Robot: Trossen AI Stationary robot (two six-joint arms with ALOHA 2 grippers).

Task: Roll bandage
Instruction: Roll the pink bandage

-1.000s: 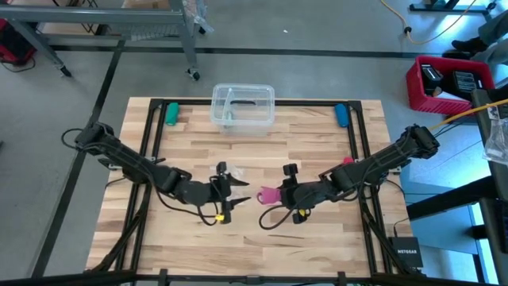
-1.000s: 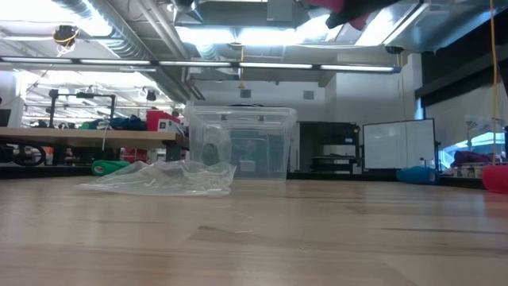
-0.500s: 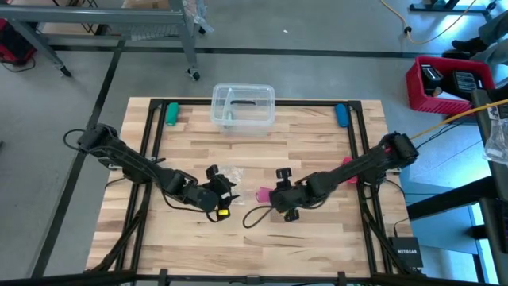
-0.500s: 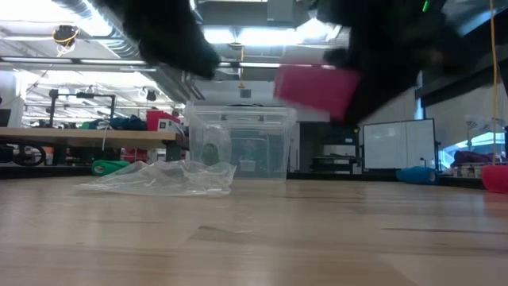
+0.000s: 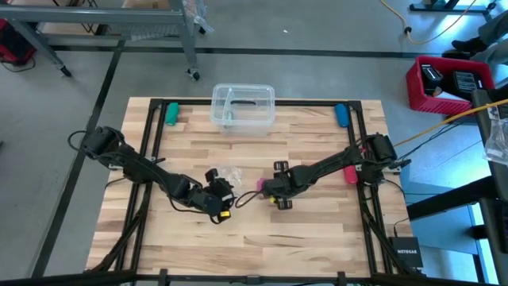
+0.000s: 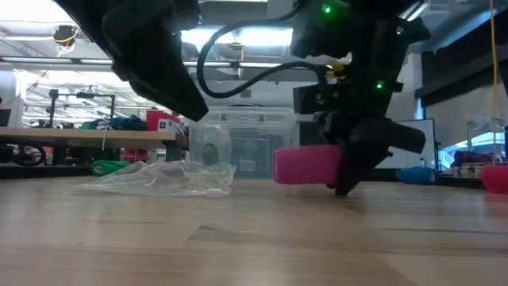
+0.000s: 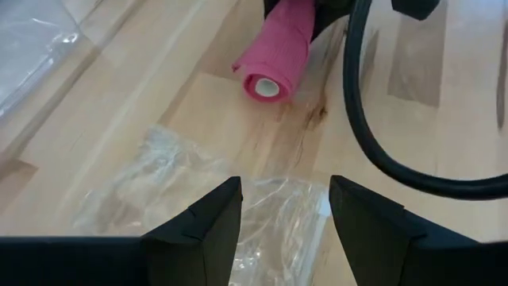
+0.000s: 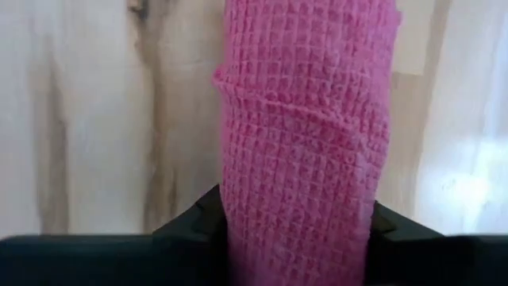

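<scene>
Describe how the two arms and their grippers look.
Both arms are dark, slim and jointed, ending in two dark fingers. The left gripper has a yellow part beside it, the right gripper too. A black cable loops off the right arm, and small green lights glow on its wrist.

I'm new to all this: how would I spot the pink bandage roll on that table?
Start at the clear plastic box at the wooden table's far edge and come toward the middle. There the right gripper holds a small pink cylinder of waffle-textured fabric, just off the wood. Beside it lies only crumpled clear plastic wrap; the roll is solid pink.
</scene>
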